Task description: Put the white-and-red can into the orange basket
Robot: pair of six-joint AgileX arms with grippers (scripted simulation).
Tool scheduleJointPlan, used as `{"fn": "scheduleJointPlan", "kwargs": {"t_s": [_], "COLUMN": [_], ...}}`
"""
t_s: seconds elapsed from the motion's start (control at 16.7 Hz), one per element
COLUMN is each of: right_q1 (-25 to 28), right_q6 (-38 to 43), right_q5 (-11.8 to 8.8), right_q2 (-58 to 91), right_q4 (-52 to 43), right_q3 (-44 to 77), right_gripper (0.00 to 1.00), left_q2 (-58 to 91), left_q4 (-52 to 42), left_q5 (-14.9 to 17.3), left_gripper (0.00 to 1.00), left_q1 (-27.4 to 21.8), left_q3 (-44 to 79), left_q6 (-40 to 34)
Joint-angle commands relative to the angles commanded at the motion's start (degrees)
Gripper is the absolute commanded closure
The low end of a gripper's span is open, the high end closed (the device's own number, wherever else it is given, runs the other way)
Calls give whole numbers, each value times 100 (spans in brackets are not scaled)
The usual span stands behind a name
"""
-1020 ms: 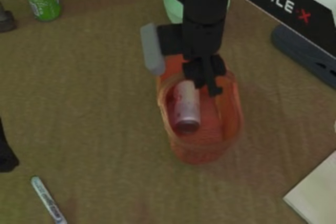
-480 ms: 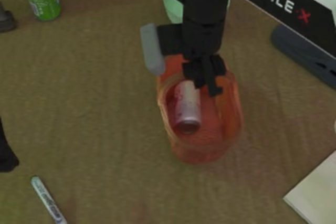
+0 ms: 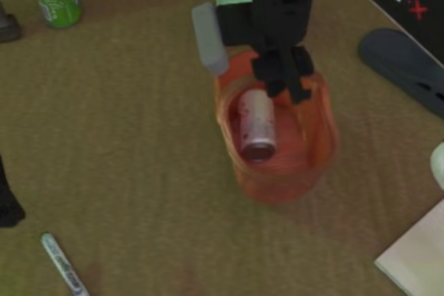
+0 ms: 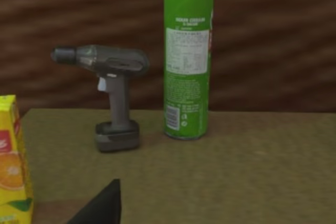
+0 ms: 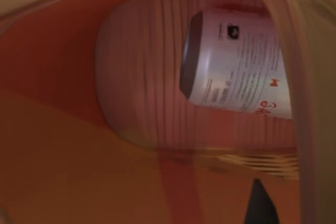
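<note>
I saw the top view evenly and softly lit, with no hard-edged shadows on the table. The orange basket let light through its walls and left a faint reddish tint on the cloth at about 4 o'clock from it. The white-and-red can carried a dull sheen on its silvery end. The right gripper read as a flat black mass without highlights. In the left wrist view the drill and green can cast only weak contact shadows. The right wrist view glowed warm orange, dimmer toward 7 o'clock.
</note>
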Motion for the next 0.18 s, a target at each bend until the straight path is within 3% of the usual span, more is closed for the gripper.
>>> {"fn": "scheduleJointPlan", "kwargs": {"t_s": [0.18], "right_q1": [-34], "right_q6": [-32], "right_q5": [3], "right_q2": [39], "right_q4": [-257], "right_q3": [265], "right_gripper": [100], "left_q2": [0], "left_q4": [0], "left_q5": [0], "left_gripper": [0], "left_q1": [0], "left_q3": [0], "left_q6": [0]}}
